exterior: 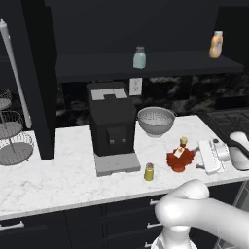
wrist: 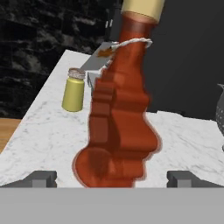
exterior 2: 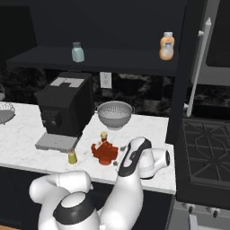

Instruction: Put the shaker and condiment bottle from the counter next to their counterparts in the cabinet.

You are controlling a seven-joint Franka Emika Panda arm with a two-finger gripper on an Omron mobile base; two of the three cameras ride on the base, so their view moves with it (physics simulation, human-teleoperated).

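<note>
gripper (wrist: 112, 179): low over the counter, fingers spread wide
red bottle (wrist: 120, 113): standing between them, not gripped
yellow shaker (wrist: 73, 89): just behind

A rendered home kitchen: a white marble counter (exterior: 58, 175) with a black coffee machine (exterior: 112, 126) and steel colander (exterior: 155, 120) at its back edge, a gas stove (exterior 2: 206, 148) beside it, dark drawers (exterior: 58, 223) below.

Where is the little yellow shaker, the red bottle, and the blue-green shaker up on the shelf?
yellow shaker (exterior: 149, 172), left base view, on its body.
red bottle (wrist: 118, 118), hand view, on its wide body.
blue-green shaker (exterior: 139, 59), left base view, on its glass body.
</note>
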